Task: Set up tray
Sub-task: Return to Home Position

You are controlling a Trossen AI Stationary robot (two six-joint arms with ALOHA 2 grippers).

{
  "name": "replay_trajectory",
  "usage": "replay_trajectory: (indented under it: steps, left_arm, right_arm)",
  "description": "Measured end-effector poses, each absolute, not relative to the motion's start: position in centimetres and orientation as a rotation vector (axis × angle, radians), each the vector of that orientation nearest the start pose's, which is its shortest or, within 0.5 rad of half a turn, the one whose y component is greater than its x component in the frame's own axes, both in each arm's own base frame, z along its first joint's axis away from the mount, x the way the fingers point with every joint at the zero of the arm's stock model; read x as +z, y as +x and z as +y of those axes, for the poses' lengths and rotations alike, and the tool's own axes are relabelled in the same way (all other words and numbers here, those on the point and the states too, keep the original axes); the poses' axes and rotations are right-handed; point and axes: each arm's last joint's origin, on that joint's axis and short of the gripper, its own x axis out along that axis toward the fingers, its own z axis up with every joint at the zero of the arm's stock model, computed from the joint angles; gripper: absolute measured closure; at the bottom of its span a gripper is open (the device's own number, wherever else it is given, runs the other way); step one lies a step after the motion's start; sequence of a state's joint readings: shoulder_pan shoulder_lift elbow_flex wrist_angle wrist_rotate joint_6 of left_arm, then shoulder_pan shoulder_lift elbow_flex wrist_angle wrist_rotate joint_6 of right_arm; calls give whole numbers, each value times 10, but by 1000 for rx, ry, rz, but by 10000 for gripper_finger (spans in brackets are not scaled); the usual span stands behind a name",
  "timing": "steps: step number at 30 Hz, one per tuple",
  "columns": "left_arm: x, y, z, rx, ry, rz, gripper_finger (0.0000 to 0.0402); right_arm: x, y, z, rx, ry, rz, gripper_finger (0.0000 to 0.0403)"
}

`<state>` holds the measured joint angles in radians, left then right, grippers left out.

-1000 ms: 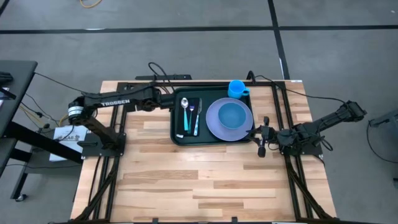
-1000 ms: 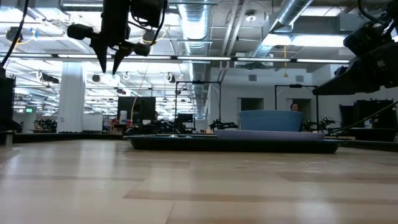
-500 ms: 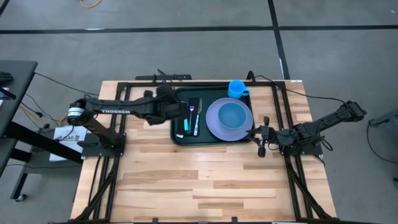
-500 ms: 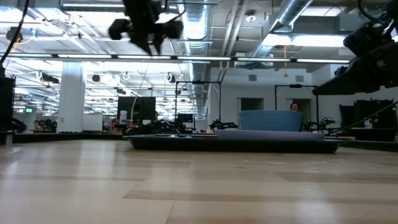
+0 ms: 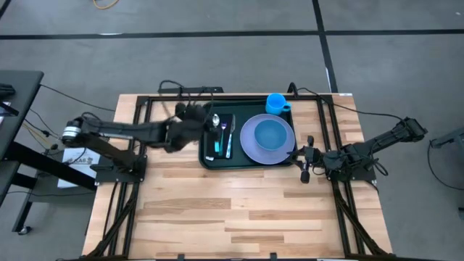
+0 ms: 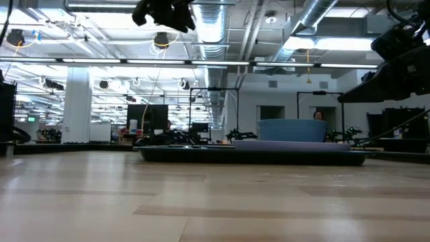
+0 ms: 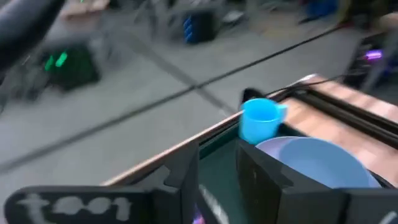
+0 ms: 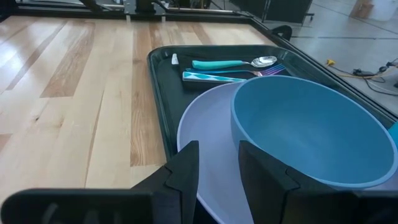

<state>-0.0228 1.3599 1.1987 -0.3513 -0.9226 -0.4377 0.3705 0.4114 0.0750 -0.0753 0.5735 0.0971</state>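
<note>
Starting nearest, the right gripper [image 5: 301, 155] is parked just beside the tray's [image 5: 246, 166] right edge, fingers a little apart, nothing held. The dark green tray is laid on the far half of the wooden table [image 5: 239, 210]. In it a purple plate [image 5: 250, 146] with a blue bowl [image 5: 271, 133] is set right, a blue-green spoon [image 5: 216, 134] left. The left gripper [image 5: 201, 118] is held high over the tray's left rim, fingers slightly apart, empty. A blue cup [image 5: 276, 104] is stood at the tray's far right corner. White letters on the left gripper cannot be read.
</note>
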Motion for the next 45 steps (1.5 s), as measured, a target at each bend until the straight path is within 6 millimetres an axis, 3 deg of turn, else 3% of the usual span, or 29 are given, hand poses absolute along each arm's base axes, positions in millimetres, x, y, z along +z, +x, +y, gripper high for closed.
replay_trajectory:
  steps: [3,8,12,18,27,39,45]
  left_arm:
    - [312,277,11,838,-100,163,308]
    - [259,234,12,526,-140,-57,308]
    - [243,193,10,365,-110,-262,308]
    - [226,154,8,375,-107,-320,308]
    - [190,127,4,353,-79,-238,308]
    - [173,118,-4,210,-76,-46,308]
    - [173,111,-4,223,-84,-49,308]
  right_arm:
    - [148,111,26,-218,-92,357,296]
    - [148,111,26,-218,-92,357,296]
    - [148,111,26,-217,-92,357,296]
    - [148,111,26,-218,-92,357,296]
    - [148,111,26,-218,-92,357,296]
    - [148,111,26,-218,-92,357,296]
    - [148,111,26,-218,-92,357,296]
